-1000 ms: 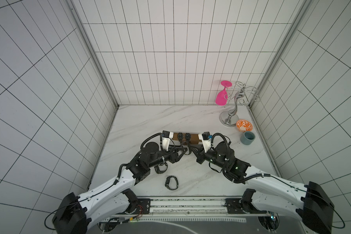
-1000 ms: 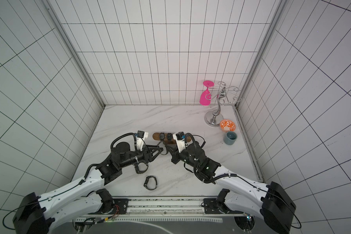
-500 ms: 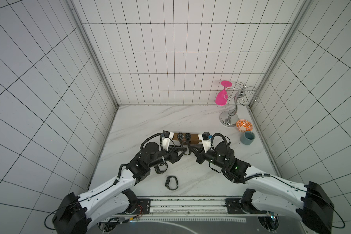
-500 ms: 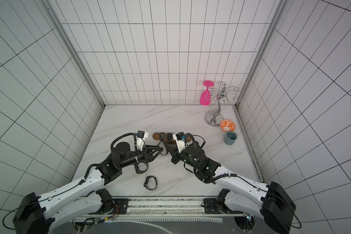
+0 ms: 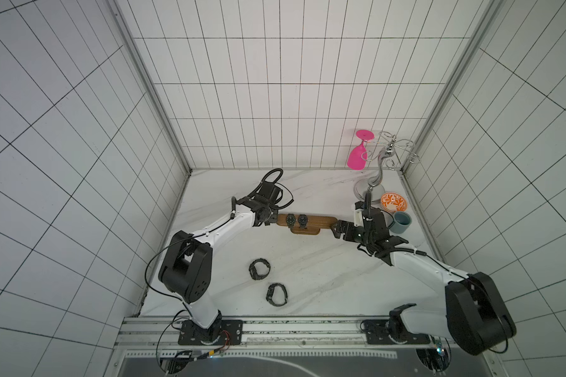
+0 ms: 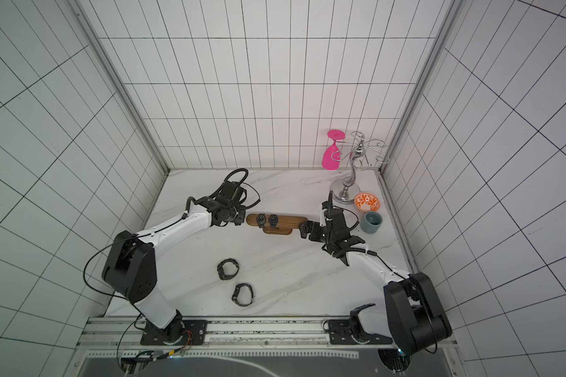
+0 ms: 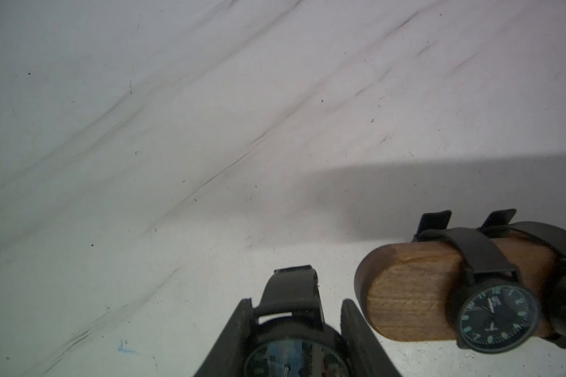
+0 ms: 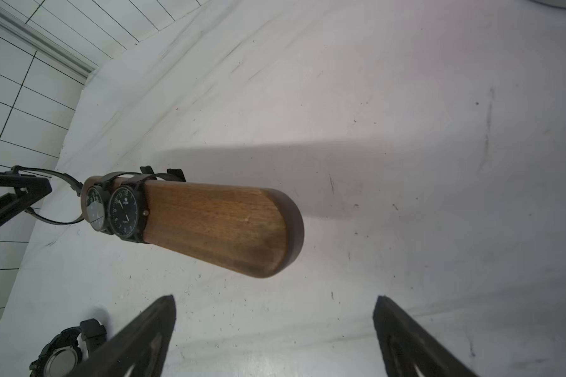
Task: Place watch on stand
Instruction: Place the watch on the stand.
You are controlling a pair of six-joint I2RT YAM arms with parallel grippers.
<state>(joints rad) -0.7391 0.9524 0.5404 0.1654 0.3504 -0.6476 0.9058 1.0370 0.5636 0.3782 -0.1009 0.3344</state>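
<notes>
The stand [image 5: 321, 222] is a brown wooden bar on a short base, mid-table in both top views, with two black watches [image 5: 296, 220] strapped round its left half. My left gripper [image 7: 296, 302] is shut on a third black watch [image 7: 294, 342], its strap loop pointing forward, just off the bar's rounded left end [image 7: 412, 293]. My right gripper [image 8: 275, 297] stands open with nothing between its fingers, a little short of the bar's right end [image 8: 216, 225]. In a top view the left gripper [image 5: 273, 219] and right gripper [image 5: 335, 228] flank the bar.
Two more black watches [image 5: 259, 269] [image 5: 276, 294] lie on the marble table in front of the stand. At the back right stand a chrome wire rack [image 5: 378, 173] with a pink glass [image 5: 356, 156], an orange patterned bowl [image 5: 393, 202] and a blue-grey cup [image 5: 401, 222].
Earlier both arms stood close together in front of the stand's middle. Now the left gripper is at the bar's left end and the right at its right end. The table watches have not moved.
</notes>
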